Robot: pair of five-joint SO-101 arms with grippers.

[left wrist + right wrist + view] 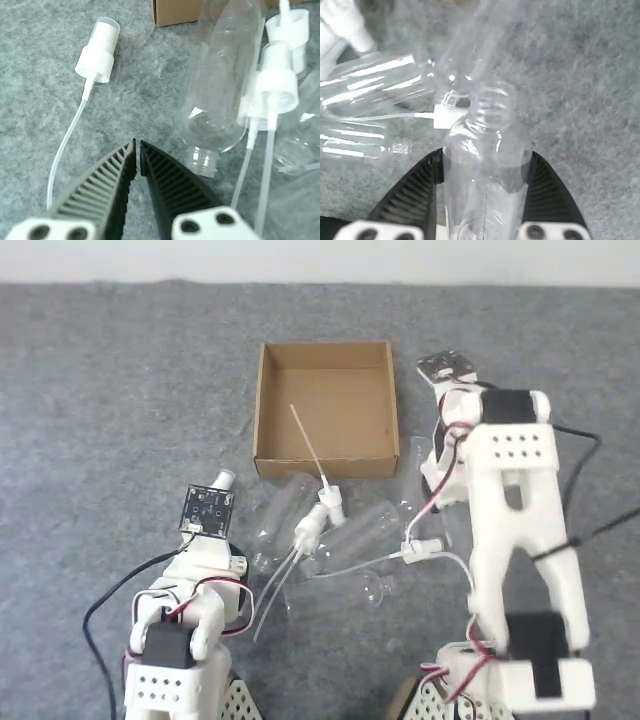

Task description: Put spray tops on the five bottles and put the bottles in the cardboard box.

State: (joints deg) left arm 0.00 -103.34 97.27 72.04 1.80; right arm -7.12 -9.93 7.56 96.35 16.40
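left gripper: jaws together, holding nothing, over surface beside a lying bottle | right gripper: clamped around clear bottle | loose bottles, spray tops: on surface near cardboard box

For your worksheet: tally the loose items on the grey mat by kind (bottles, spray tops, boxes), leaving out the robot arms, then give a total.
Clear bottles: 5 (they overlap, so this count is the least certain; one is between the fingers of the right gripper)
White spray tops: 5
Cardboard box: 1
Total: 11
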